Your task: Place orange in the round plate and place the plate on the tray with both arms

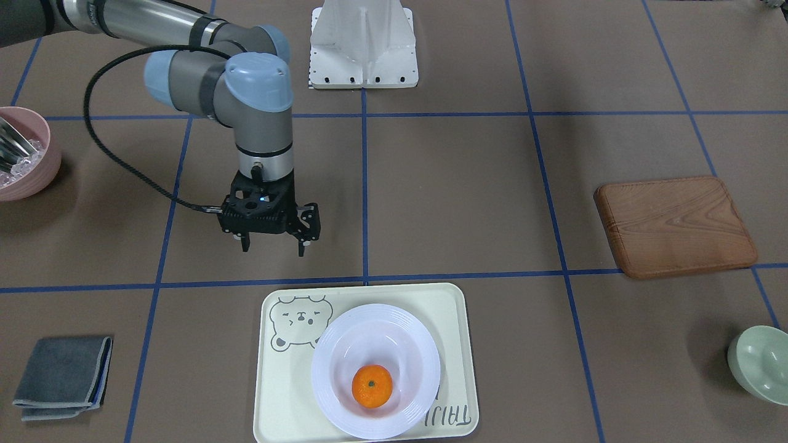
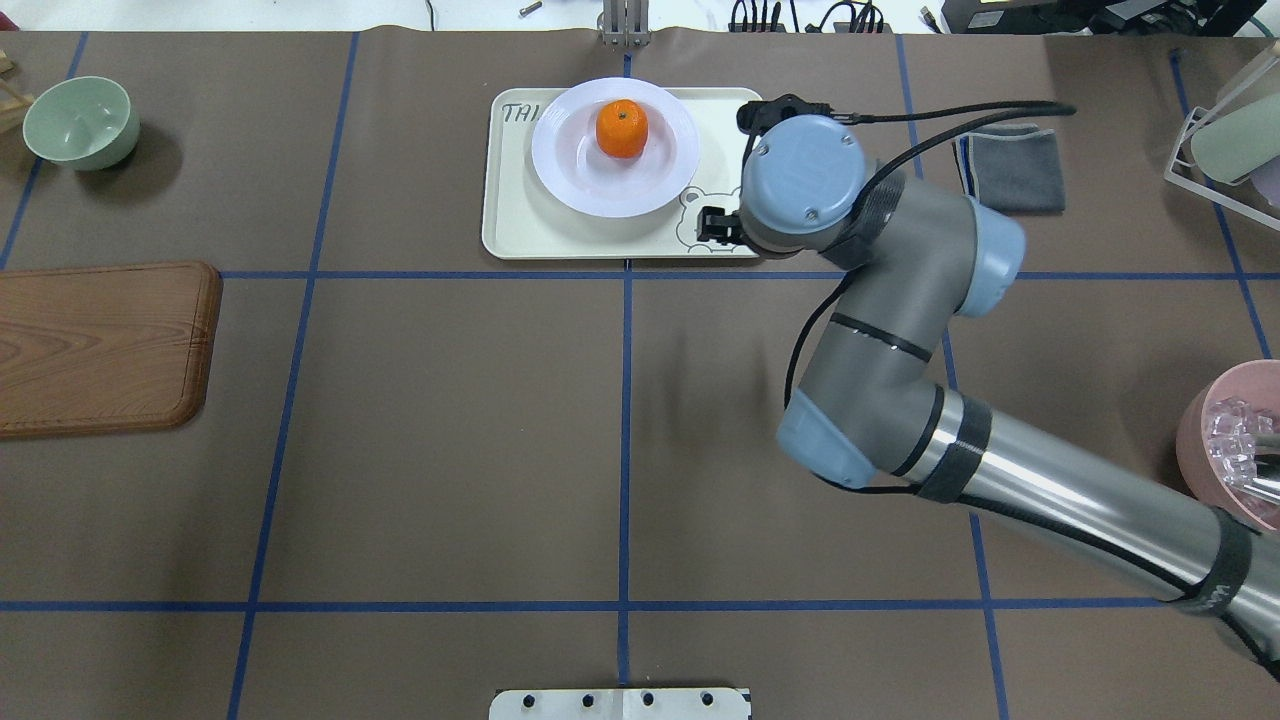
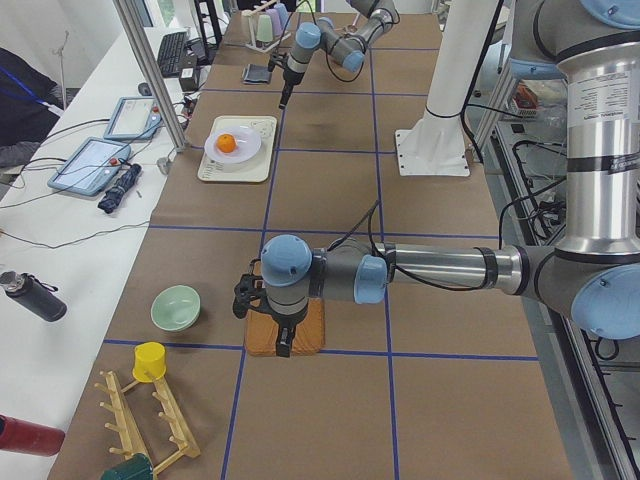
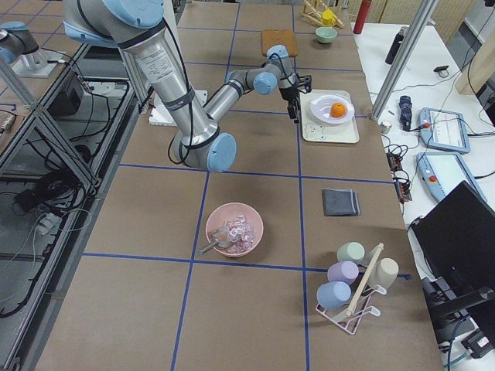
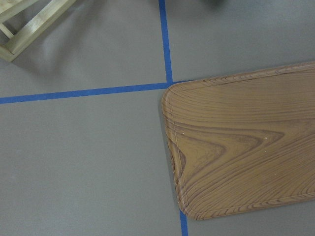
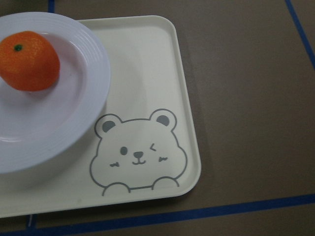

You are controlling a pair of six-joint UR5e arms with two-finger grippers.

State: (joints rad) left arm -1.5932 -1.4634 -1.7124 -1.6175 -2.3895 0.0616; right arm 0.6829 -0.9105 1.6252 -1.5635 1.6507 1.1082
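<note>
The orange (image 1: 372, 386) lies inside the white round plate (image 1: 335, 347), and the plate rests on the cream bear tray (image 1: 289, 394). My right gripper (image 1: 273, 246) hangs open and empty above the table, just off the tray's bear corner on the robot's side. The right wrist view shows the orange (image 6: 29, 61), the plate rim (image 6: 93, 93) and the tray (image 6: 147, 73), with no fingers in sight. My left gripper (image 3: 283, 345) shows only in the exterior left view, over the wooden board (image 3: 305, 335); I cannot tell whether it is open or shut.
A brown wooden board (image 1: 674, 224) and a pale green bowl (image 1: 760, 363) lie on the robot's left side. A pink bowl of ice (image 1: 24, 154) and a folded grey cloth (image 1: 64, 375) are on its right. The white base (image 1: 363, 43) stands at the back.
</note>
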